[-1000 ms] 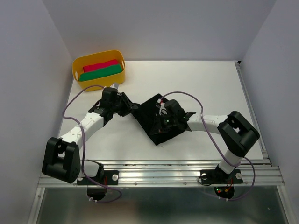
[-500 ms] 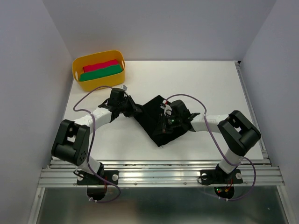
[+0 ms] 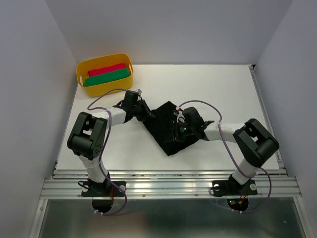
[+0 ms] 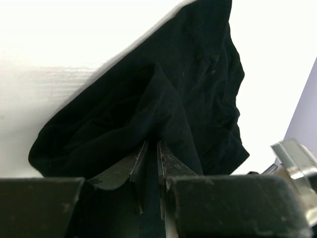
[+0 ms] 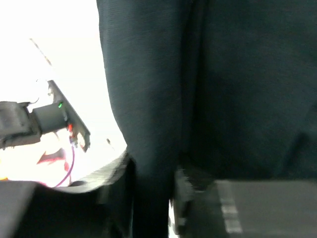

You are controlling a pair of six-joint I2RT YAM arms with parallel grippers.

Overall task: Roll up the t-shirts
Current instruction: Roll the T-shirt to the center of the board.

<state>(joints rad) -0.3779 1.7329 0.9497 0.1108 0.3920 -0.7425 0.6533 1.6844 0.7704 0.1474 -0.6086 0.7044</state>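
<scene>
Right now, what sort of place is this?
Probably a lab robot cell: plain white walls boxing in a white table, an aluminium mounting rail along its near edge, a black t-shirt as workpiece.

Black t-shirt (image 4: 188, 99): soft cloth, matt, creased. Yellow tub (image 3: 105, 63): plastic, slight sheen. White table (image 3: 218, 89): smooth, matt. Front rail (image 3: 168, 184): bare ribbed metal. Inner faces of left gripper (image 4: 152, 146): dull, scuffed.
</scene>
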